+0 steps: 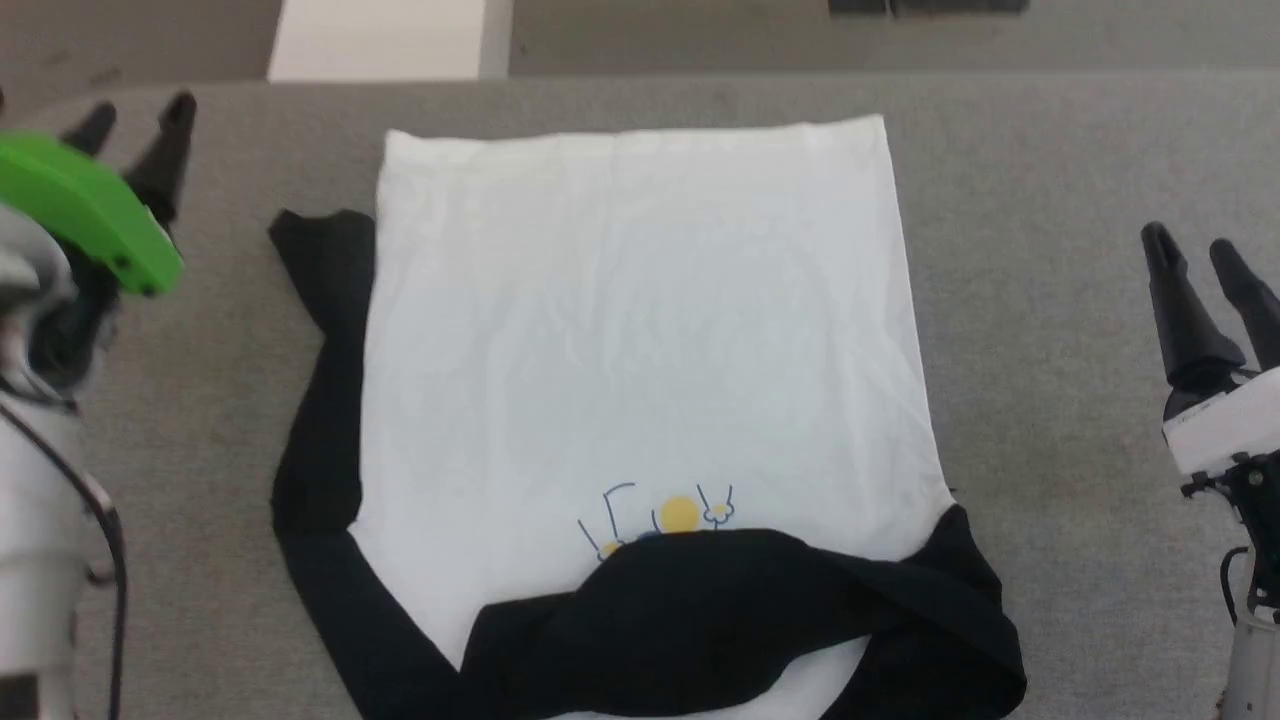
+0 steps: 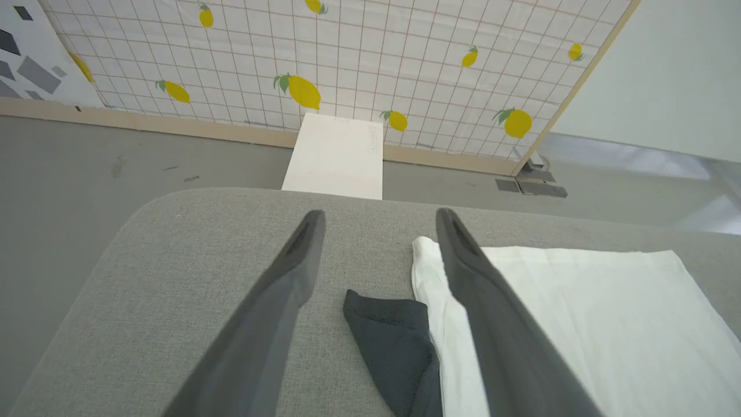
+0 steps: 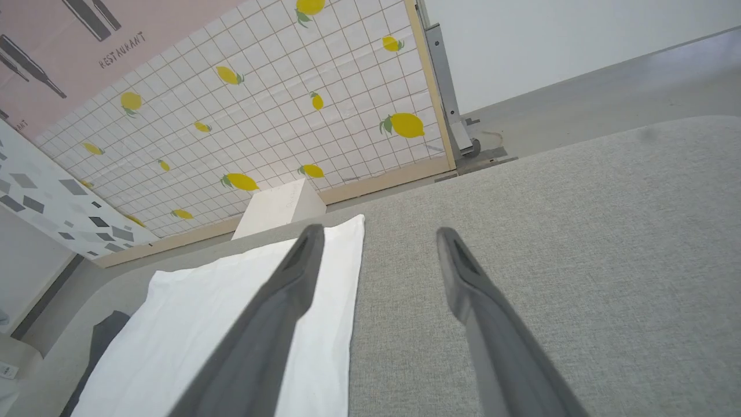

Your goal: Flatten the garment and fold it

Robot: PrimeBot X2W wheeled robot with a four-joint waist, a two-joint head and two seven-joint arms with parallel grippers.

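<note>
Though the shirt (image 1: pixel 640 330) is partly flattened, folding is not begun; left gripper (image 1: pixel 140 108) and right gripper (image 1: pixel 1188 240) are held spread, empty, beside it.

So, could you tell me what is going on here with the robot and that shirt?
A white T-shirt lies spread on the grey padded surface before the robot. The left gripper and the right gripper are open, one to either side, touching nothing. The white body is fairly flat, but black sleeve fabric is draped across its near end, partly covering the print.
</note>
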